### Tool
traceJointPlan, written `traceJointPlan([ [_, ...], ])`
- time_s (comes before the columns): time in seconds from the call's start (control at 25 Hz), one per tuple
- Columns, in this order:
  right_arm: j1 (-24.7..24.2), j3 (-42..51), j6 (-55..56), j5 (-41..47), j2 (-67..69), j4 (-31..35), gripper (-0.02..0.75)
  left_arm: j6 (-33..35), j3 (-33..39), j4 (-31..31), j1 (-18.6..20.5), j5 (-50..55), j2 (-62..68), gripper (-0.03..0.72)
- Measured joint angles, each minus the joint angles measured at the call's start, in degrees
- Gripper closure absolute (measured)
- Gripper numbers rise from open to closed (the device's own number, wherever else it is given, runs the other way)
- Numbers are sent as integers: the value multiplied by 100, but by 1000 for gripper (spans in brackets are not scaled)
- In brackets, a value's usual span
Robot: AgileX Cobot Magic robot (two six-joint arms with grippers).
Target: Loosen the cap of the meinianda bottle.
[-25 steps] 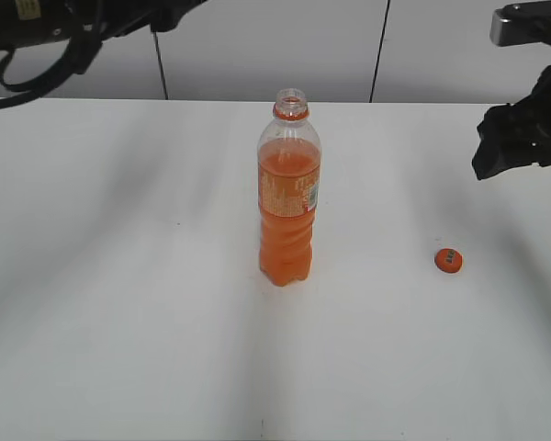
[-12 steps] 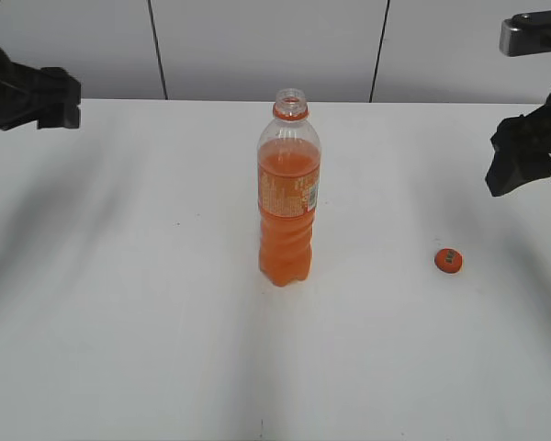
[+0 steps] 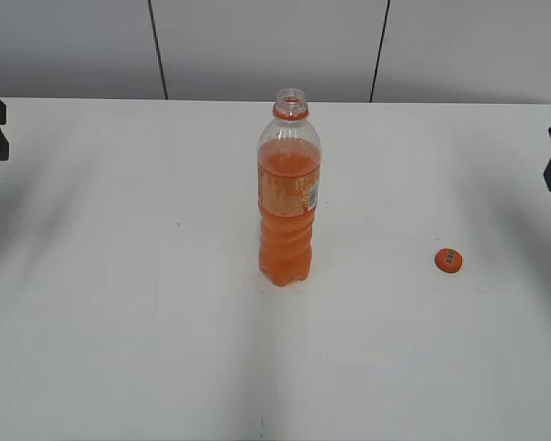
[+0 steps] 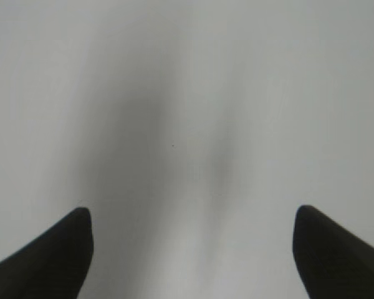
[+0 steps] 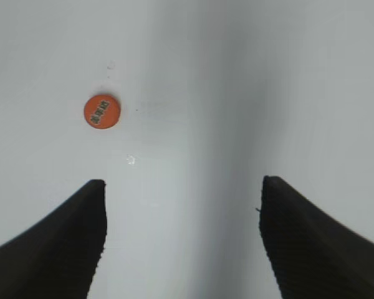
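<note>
White table (image 3: pixel 119 349) — arms now nearly out of frame

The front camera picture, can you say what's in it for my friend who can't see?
An open soda bottle of orange drink stands upright in the middle of a white table. Its small orange cap lies on the table to the right, apart from the bottle. Dark gripper parts barely show at both side edges.

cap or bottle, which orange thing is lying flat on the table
The cap. It lies flat on the table, off to the right of the bottle, which stands upright with its mouth open.
</note>
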Motion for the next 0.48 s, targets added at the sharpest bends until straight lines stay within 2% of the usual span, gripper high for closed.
traceJointPlan([
  [0.48,-53,0,13,180,-342,-144,164,32,0,-18,0,396,-219,97],
])
